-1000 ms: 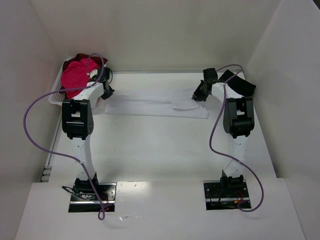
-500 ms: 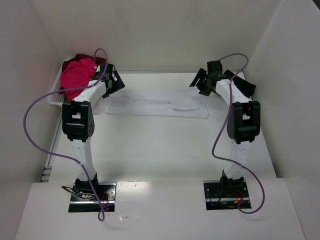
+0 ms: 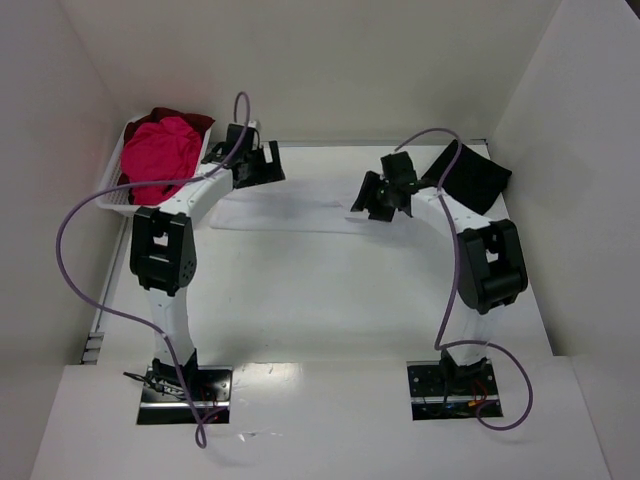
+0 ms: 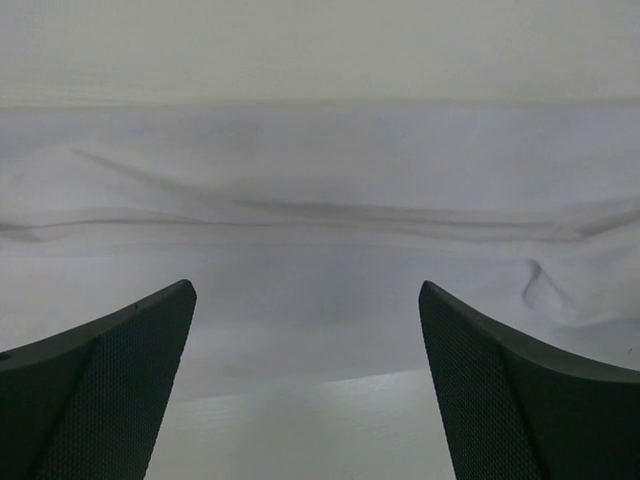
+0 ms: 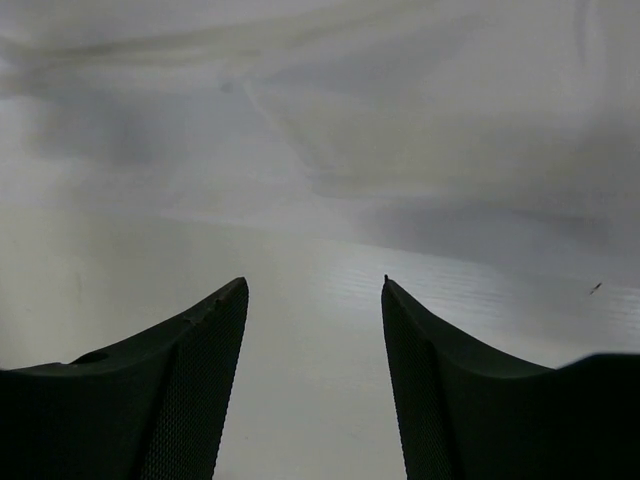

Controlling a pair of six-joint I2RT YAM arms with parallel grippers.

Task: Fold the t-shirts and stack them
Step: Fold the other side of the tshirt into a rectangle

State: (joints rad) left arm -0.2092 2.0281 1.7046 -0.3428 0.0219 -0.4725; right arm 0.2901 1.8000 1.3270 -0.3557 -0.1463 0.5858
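Worktop: white shirt lies flat across the far half, spanning the gap between both claws. Basket sits to the left of the left claw, with pink shirt heaped inside and dark red shirt behind it. Black shirt lies to the right of the right claw, apart from it.

Left claw is over the white shirt's left end, jaws spread wide, gripping nothing. In the left wrist view the shirt's near edge runs between the fingers, just behind the tips.

Right claw is at the shirt's right end, jaws partly apart with nothing between them. Bare worktop shows under the tips, shirt just ahead.
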